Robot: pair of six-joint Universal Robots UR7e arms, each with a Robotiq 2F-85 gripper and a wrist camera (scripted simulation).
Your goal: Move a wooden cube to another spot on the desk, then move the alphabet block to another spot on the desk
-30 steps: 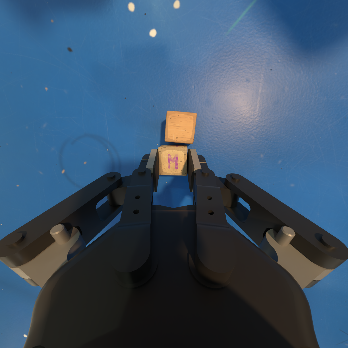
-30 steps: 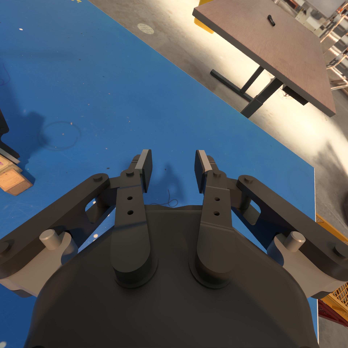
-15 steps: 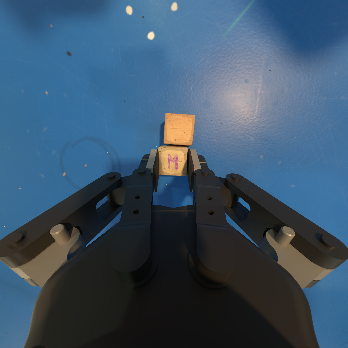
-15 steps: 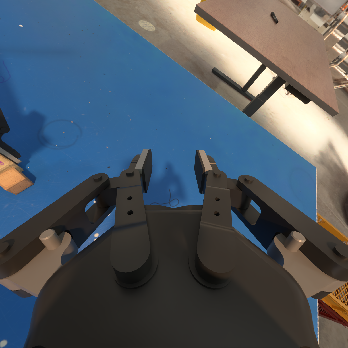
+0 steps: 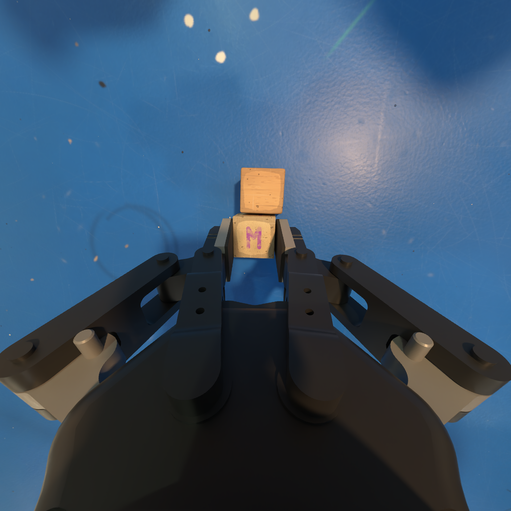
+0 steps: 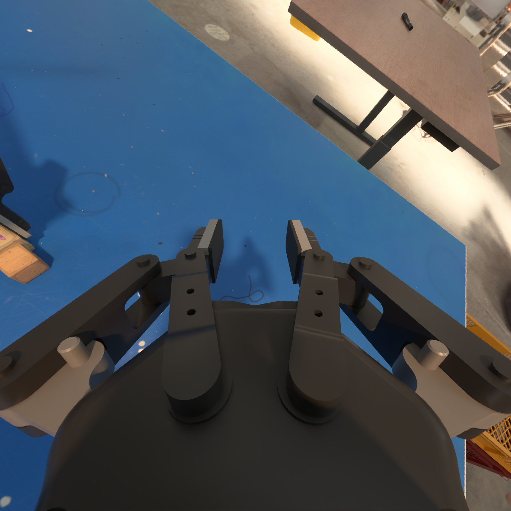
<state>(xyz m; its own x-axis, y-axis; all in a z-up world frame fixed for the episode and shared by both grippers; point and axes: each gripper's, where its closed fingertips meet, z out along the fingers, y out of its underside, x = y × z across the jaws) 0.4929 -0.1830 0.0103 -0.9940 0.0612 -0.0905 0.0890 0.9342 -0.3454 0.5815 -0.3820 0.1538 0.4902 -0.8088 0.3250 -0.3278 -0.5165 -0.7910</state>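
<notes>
Alphabet block [image 5: 254, 237], pale with a purple letter on its upper face, clamped between the two pads of the left gripper [image 5: 254, 243], one pad pressed flat to each side. Whether resting on the blue desk [image 5: 387, 166] or raised just off it, hard to tell from straight above. Directly beyond it, wooden cube [image 5: 262, 190], plain orange-tan grain, sitting on the desk and square to the block, near edge touching or just shy of the block's far edge. To the left of both, a faint dark ring mark [image 5: 132, 240] on the blue surface; farther up, three pale spots [image 5: 220, 57] scattered well apart from the blocks.

Over on the other side: right gripper [image 6: 254, 249] hovering above bare blue desk [image 6: 193, 124], fingers spread wide, nothing between them. A thin dark squiggle [image 6: 249, 293] on the surface just below the gap. At the far left edge of the right wrist view, the wooden cube [image 6: 22, 265] again, with a sliver of the alphabet block [image 6: 7, 239] above it under the dark finger of the left gripper [image 6: 11, 218]. Past the desk's edge, grey concrete floor [image 6: 276, 60], a brown table [image 6: 401, 69] on dark legs with a small black object [image 6: 407, 21] on top, and yellow crates [image 6: 495, 431] at lower right.
</notes>
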